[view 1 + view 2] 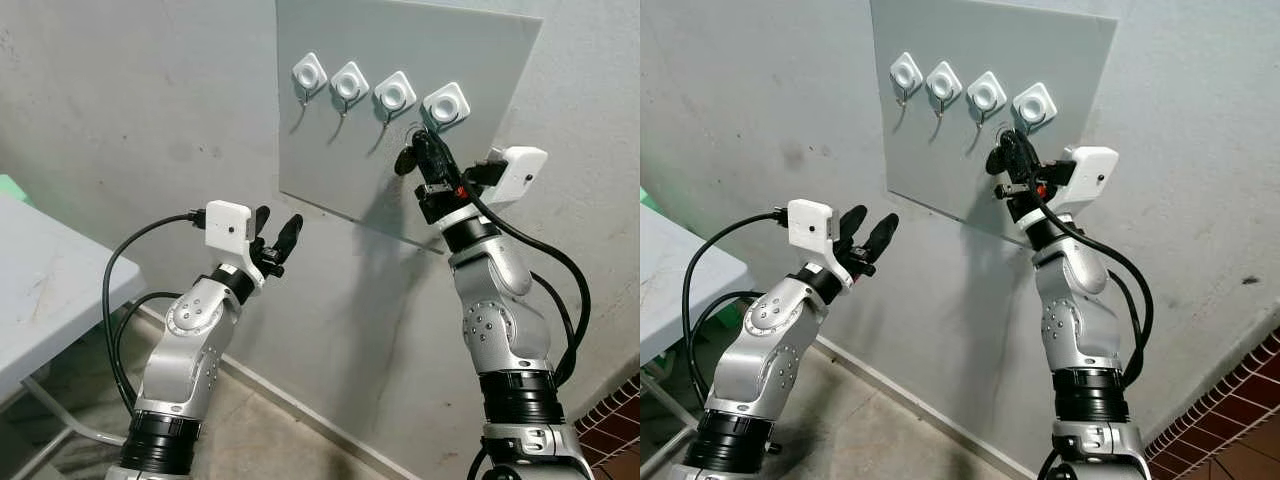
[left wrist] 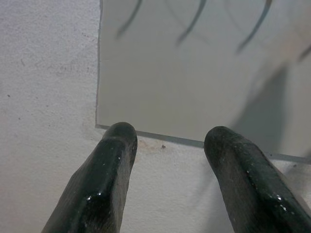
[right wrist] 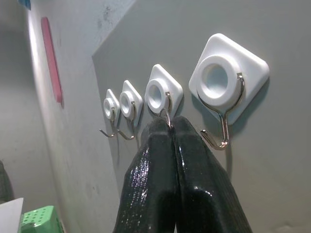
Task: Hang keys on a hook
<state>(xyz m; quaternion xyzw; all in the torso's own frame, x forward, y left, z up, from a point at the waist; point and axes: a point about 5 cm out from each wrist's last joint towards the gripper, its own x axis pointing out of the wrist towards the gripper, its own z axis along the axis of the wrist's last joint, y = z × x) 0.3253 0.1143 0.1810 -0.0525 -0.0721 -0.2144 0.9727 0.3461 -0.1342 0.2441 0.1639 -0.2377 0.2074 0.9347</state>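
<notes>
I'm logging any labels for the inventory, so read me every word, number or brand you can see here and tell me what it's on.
None: no readable text shows in any view.
The grey board and its four white hooks are blank.
The white camera boxes on the wrists carry no legible print.
The green crate and the pink strip on the wall show no lettering.

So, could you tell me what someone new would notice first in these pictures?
Probably the row of four white hooks on the grey board fixed to the wall. Next, the right gripper raised just below the rightmost hook, fingers pressed together. The left gripper hovers open lower down, near the board's bottom corner.
</notes>
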